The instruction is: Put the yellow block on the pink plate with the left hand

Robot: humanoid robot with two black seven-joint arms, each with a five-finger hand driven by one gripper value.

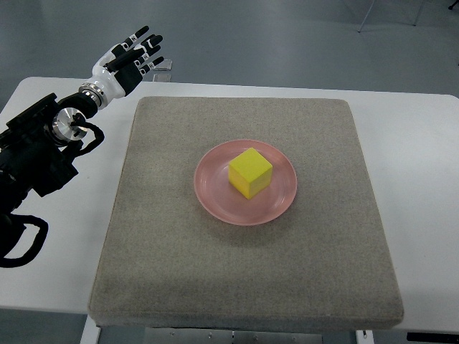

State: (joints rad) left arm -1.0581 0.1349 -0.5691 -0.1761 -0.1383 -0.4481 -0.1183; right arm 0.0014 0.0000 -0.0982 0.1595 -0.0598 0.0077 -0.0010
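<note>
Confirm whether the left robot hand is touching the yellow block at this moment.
Apart. The top view shows the left robot hand open, raised past the mat's far-left corner, while the yellow block sits alone on the pink plate.

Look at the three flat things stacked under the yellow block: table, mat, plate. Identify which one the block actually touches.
The pink plate. The yellow block sits directly on it; the grey mat lies under the plate, and the white table under the mat.

A yellow block (250, 173) sits on a pink plate (215, 197) in the middle of a grey mat (165, 251) on a white counter (423, 165). The left hand (132, 59) (fingers spread, empty) hovers past the mat's far left corner.
</note>
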